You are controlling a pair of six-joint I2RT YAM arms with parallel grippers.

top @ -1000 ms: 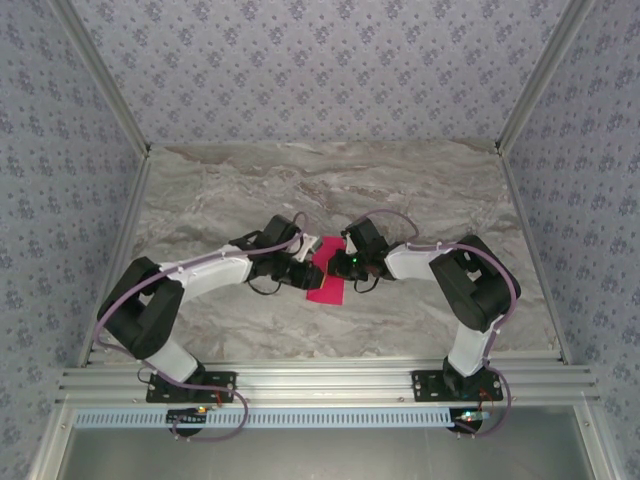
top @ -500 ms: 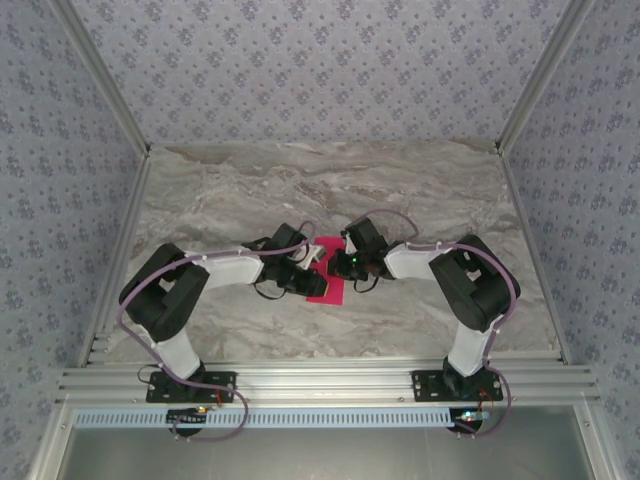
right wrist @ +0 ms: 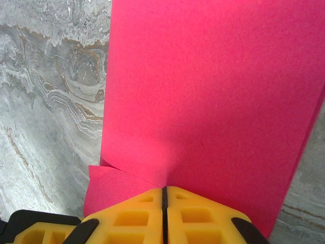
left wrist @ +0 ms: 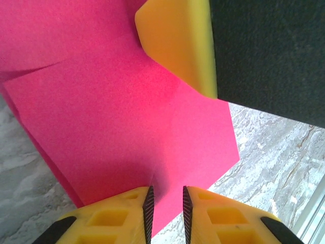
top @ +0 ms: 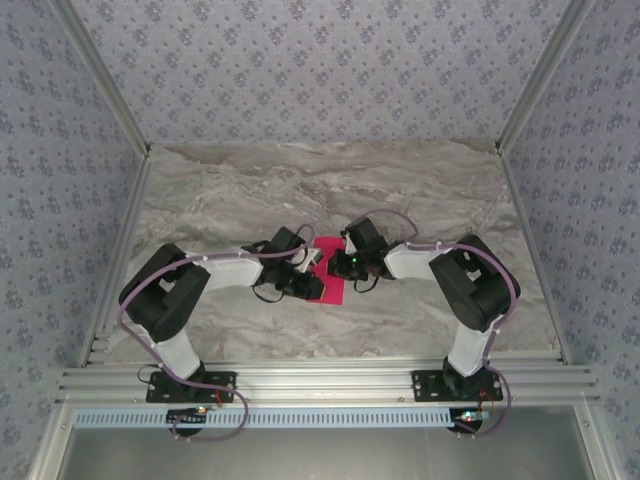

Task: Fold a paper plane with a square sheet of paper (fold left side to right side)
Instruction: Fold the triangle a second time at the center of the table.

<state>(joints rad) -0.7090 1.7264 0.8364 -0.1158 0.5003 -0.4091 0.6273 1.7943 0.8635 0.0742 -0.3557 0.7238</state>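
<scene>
At mid-tabletop, the clenched right hand pins the pink paper. The left hand, slightly parted, may skew the crease if it drags.

A table top of grey marble pattern with brownish veins spans the scene. Walls papered in pale grey-blue with small floral sprigs close its far, left and right edges. Slanting aluminium posts rise from the far corners. An aluminium rail runs along the near edge, with a slotted strip just below. The light is soft and even.
</scene>
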